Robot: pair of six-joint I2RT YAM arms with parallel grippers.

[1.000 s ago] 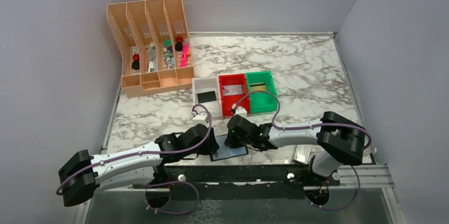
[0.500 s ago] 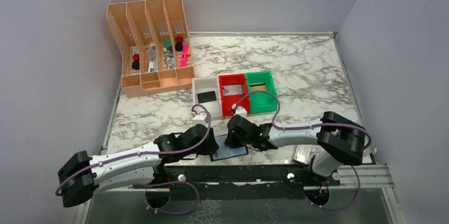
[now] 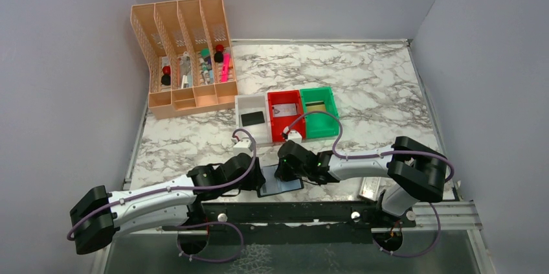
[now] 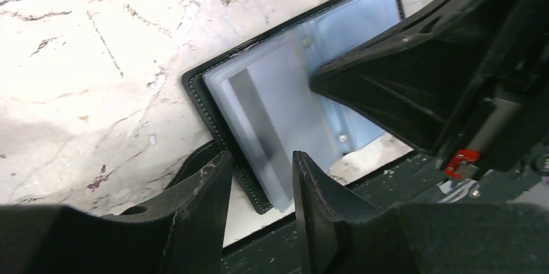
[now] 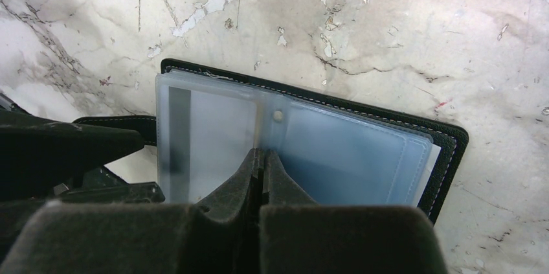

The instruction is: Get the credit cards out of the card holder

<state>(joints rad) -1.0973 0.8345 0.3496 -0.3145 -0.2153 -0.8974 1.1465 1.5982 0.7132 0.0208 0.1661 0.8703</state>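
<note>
- The card holder [image 3: 285,186] lies open and flat at 6 o'clock on the marble table [image 3: 362,79]. It's right by the near edge, with the black rail [image 3: 291,210] just past it.
- The left gripper [image 4: 261,157] comes in from the holder's 9 o'clock side. Its jaws are apart and straddle the stitched black border. Neither finger is clearly squeezing anything.
- The right gripper [image 5: 262,154] comes in from 3 o'clock. Its jaws are pressed together, tips down on the see-through pockets at the centre seam, just below the little snap. I can't tell if a sheet is pinched between them.
- A pale card [image 5: 207,138] with a dark stripe sits inside the left pocket. The right pocket just looks bluish, so I can't say what's in it.
- There isn't much room here. Both wrists crowd the holder and the rail closes off 6 o'clock. Bare marble shows at 12 o'clock, between the holder and the bins.
- Three bins stand side by side at 12 o'clock:
  - the white bin [image 3: 238,118] holds a black card [image 3: 252,118]
  - the red bin [image 3: 270,118] holds a light card [image 3: 285,111]
  - the green bin [image 3: 335,115] holds a yellowish card [image 3: 315,106]
- A peach organizer [image 3: 194,96] stands at 11 o'clock against the left wall.
- A small whitish thing [image 3: 369,188] lies at 3 o'clock by the right arm's base.
- Plain greyish walls [image 3: 65,92] box the table in on three sides.
</note>
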